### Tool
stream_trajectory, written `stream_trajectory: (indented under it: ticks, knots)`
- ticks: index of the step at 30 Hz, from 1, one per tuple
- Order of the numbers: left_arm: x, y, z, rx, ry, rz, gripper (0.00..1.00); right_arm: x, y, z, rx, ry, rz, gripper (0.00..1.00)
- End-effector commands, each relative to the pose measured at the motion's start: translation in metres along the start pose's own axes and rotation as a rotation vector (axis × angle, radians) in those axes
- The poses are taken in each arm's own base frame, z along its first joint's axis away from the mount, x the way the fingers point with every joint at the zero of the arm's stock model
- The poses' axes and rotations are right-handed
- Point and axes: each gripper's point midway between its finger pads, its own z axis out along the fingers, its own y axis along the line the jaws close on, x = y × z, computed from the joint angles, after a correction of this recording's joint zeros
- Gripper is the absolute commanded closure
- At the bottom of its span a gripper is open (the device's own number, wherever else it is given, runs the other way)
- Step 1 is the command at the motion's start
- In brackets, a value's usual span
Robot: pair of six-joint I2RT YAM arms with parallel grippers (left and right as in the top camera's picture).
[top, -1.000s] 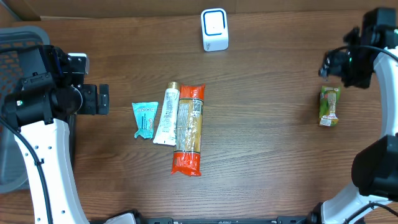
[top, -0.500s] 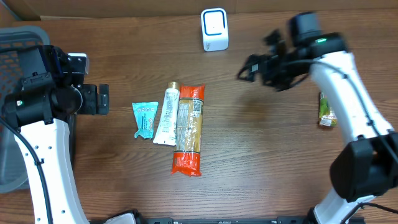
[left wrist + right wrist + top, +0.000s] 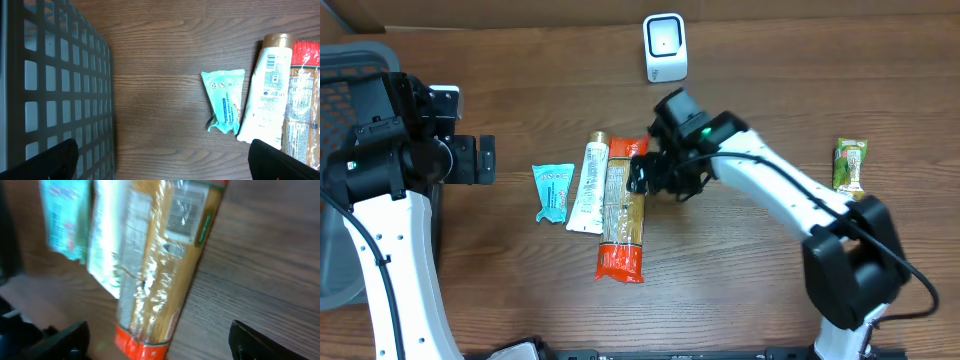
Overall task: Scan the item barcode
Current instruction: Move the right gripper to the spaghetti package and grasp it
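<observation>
- Right gripper (image 3: 640, 176): jaws spread wide and empty, hovering over the upper end of the long clear-film spaghetti packet with orange-red ends (image 3: 623, 215). This packet is judged to be the item to scan. It lies flat in the middle of the brown wooden surface (image 3: 750, 290), well apart from the white box-shaped scanner with a blue rim (image 3: 665, 48) at the far edge.
- Left gripper (image 3: 486, 160): jaws fully apart, holding nothing, beside the grey mesh basket (image 3: 345, 80).
- Risk, double grasp: the white tube with a gold cap (image 3: 588, 185) lies against the packet's left side. A finger descending there may land on the tube or pinch both.
- Risk, knock-on: the teal sachet (image 3: 554, 190) sits just beside the tube and could be shoved along.
- Risk, slip: a grip near one end leaves a long, slick packet to sag or swing free.
- Risk, failed read: the packet's labels are blurred in the right wrist view, so the barcode's position cannot be told, and it may end up facing away from the scanner.
</observation>
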Motion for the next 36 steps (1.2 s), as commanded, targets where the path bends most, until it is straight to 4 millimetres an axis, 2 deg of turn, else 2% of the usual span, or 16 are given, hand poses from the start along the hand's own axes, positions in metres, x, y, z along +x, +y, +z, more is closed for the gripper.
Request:
stream_trajectory:
  ticks: [1,3,6,13,15,16,21,24,28,30,33,36]
  knots:
    - [-0.002,0.0,-0.004,0.003,-0.013,0.012,0.0,0.013,-0.01,0.032,0.08,0.03,0.082,0.18]
    - [-0.002,0.0,-0.004,0.003,-0.013,0.012,0.0,0.018,-0.009,0.046,0.089,0.051,0.1,0.23]
    - [-0.002,0.0,-0.004,0.003,-0.013,0.012,0.0,0.025,-0.013,0.063,0.108,0.08,0.137,0.24]
    - [-0.002,0.0,-0.004,0.003,-0.013,0.012,0.01,0.03,-0.023,0.082,0.133,0.112,0.212,0.34]
    - [-0.002,0.0,-0.004,0.003,-0.013,0.012,0.0,0.028,-0.024,0.085,0.13,0.109,0.224,0.44]
    - [-0.002,0.0,-0.004,0.003,-0.013,0.012,0.0,0.027,-0.024,0.086,0.133,0.105,0.234,0.58]
    - [-0.002,0.0,-0.004,0.003,-0.013,0.012,0.0,0.025,-0.026,0.087,0.138,0.095,0.234,0.96]
    - [-0.002,0.0,-0.004,0.003,-0.013,0.012,0.0,0.025,-0.028,0.085,0.142,0.097,0.239,0.96]
    - [-0.002,0.0,-0.004,0.003,-0.013,0.012,0.0,0.019,-0.04,0.07,0.188,0.09,0.234,0.96]
    - [-0.002,0.0,-0.004,0.003,-0.013,0.012,0.0,0.013,-0.05,0.054,0.235,0.07,0.216,0.96]
    - [-0.002,0.0,-0.004,0.003,-0.013,0.012,0.0,0.0,-0.07,0.019,0.365,0.007,0.173,0.96]
    - [-0.002,0.0,-0.004,0.003,-0.013,0.012,0.0,-0.01,-0.081,-0.006,0.448,-0.029,0.034,0.96]
